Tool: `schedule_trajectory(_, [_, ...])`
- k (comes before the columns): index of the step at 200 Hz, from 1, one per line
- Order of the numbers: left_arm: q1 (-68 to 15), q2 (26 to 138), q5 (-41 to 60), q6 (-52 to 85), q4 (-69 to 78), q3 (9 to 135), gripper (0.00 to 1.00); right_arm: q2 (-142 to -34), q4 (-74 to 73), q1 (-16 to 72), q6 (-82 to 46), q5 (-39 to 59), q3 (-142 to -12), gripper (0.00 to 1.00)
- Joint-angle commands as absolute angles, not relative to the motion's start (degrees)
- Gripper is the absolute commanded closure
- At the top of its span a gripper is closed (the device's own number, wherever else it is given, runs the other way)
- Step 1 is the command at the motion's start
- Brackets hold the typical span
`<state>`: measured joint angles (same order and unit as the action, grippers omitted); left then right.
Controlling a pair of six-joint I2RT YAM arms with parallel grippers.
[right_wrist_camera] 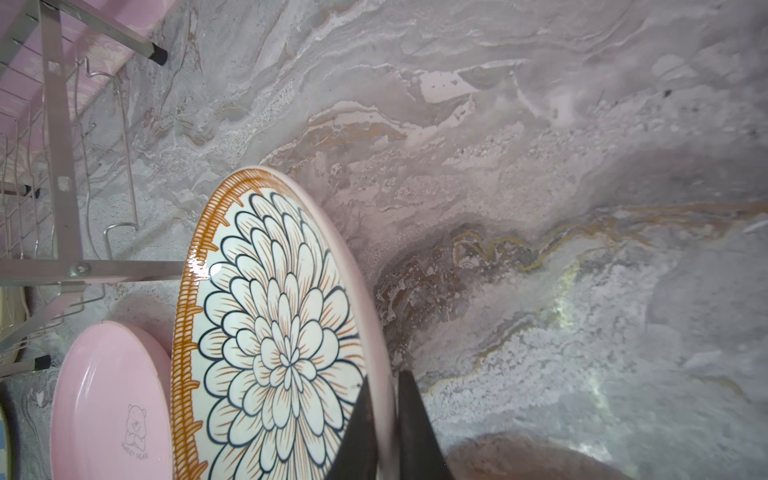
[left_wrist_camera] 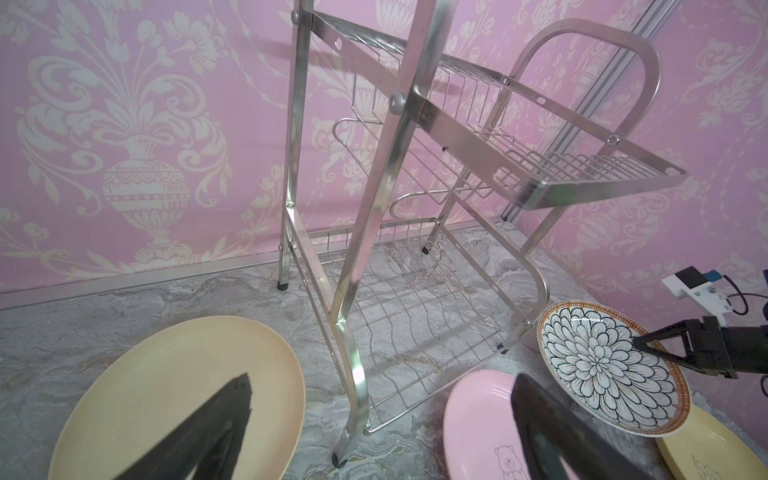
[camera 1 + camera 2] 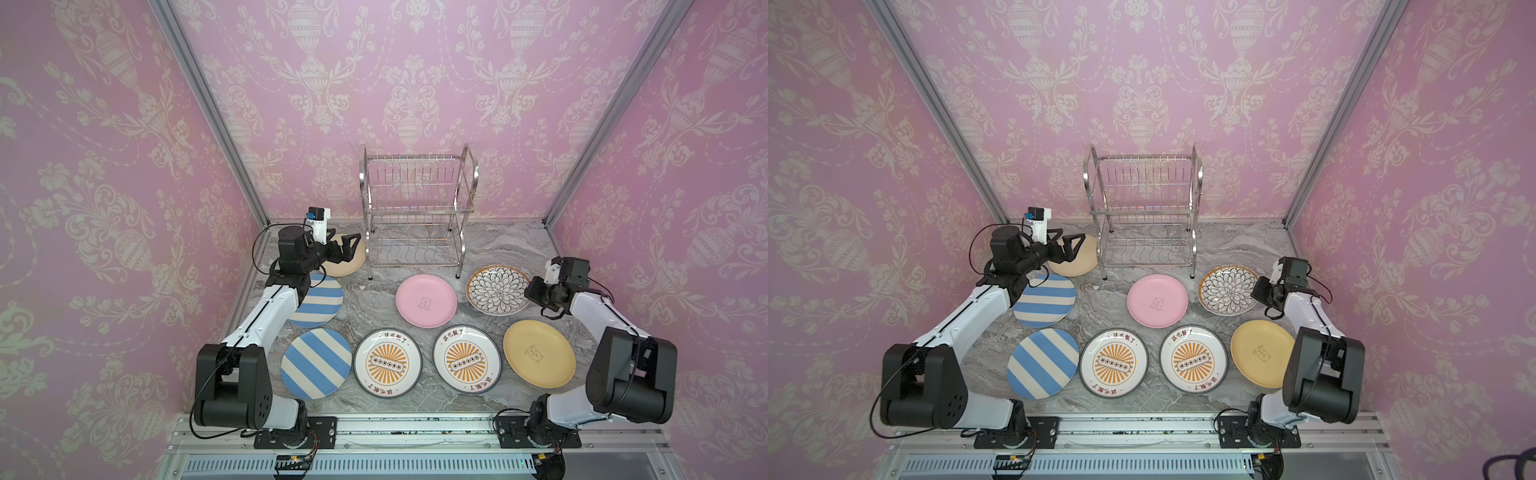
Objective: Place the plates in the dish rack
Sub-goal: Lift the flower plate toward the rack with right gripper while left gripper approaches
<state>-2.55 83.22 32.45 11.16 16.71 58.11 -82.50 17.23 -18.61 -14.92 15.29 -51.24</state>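
Left claw (image 3: 345,243) spread wide on its outstretched arm; right claw (image 1: 384,384) pinched tight, elbow folded.

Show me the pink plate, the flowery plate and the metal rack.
pink plate (image 3: 426,300): a top view, its middle.
flowery plate (image 1: 278,332): right wrist view, middle of its painted face.
dish rack (image 3: 415,209): a top view, upper tier's front rail.

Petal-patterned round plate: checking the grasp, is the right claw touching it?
Touching: right wrist view shows the right claw clamped on the rim of the petal-patterned plate.
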Motion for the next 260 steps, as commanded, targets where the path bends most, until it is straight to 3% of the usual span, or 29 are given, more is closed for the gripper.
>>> schedule_trajectory(1, [-3.10,86.54,36.07,8.56,20.78,61.44,0.01,-75.73,21.40,-18.37,-13.41,13.76,-56.99,1.00])
schedule_trajectory(72, [-5.66,96.67,38.13,4.17,23.27,68.50,0.01,-67.95,32.77,-15.97,-11.32,7.46,-70.62,1.00])
schedule_trajectory(135, [-7.64,103.12,38.36,2.27,23.47,73.90,0.01,-64.44,37.58,-13.37,-7.21,6.34,-73.64,1.00])
schedule_trajectory(260, [-13.68,98.10,37.66,0.79,22.05,69.01,0.02,-63.80,37.07,-6.92,-5.63,0.60,-82.88,1.00])
